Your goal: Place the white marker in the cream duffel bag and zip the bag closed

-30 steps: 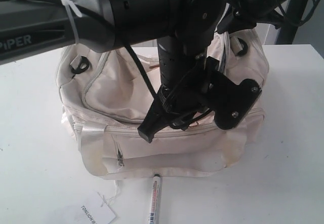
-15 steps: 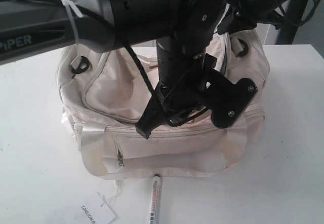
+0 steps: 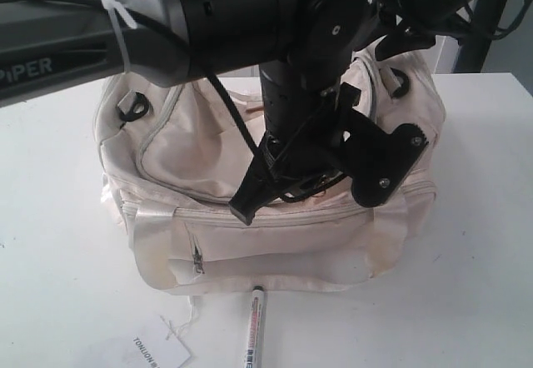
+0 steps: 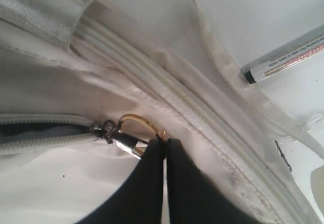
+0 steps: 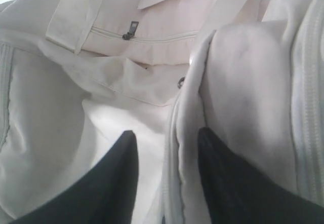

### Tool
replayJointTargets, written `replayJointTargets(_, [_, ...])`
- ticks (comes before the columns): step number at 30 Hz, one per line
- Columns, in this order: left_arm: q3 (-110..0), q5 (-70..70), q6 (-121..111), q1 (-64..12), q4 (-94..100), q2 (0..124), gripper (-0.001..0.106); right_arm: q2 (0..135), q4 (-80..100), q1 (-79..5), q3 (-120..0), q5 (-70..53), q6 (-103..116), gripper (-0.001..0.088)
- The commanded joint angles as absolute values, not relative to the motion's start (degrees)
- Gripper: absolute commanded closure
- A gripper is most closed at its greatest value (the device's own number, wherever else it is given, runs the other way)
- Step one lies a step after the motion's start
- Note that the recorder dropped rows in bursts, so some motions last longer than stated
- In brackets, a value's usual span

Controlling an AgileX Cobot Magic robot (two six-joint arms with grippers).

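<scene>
At lower centre, the white marker [image 3: 254, 330] lies beside the cream duffel bag [image 3: 275, 243]; left gripper [image 4: 165, 142] pinches the gold zip ring [image 4: 136, 119]; right gripper [image 5: 166, 133] stands parted.

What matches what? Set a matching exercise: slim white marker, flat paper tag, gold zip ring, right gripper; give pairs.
1 slim white black-capped marker
2 flat white paper tag
3 gold ring zip pull
4 right gripper

A pinched by shut left gripper
B open astride a cream duffel bag fold
C left of the marker
D white table, cap toward the bag

Pairs: 1-D, 2-C, 3-A, 4-B
</scene>
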State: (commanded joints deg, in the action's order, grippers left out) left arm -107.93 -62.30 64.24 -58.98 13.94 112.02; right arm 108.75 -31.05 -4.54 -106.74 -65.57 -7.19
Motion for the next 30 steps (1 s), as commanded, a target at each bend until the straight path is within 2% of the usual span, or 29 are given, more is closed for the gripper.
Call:
replayJointTargets(10, [-107.93, -62.51, 64.24, -58.98, 13.94, 112.02, 0.105, 107.23, -28.37, -5.19, -106.53, -69.96, -7.25, 0.0481])
replayJointTargets(16, [-107.93, -62.51, 64.24, -58.98, 13.94, 112.02, 0.105, 107.23, -28.24, -6.12, -106.53, -69.96, -7.25, 0.0350])
replayJointTargets(20, [-107.93, -62.51, 64.24, -58.98, 13.94, 112.02, 0.105, 106.57, -27.86, -6.24, -104.79, -69.96, -7.25, 0.0297])
replayJointTargets(30, [-107.93, -62.51, 64.24, -58.98, 13.94, 112.02, 0.105, 101.13, -27.49, -6.24, -92.40, -67.83, -7.25, 0.0294])
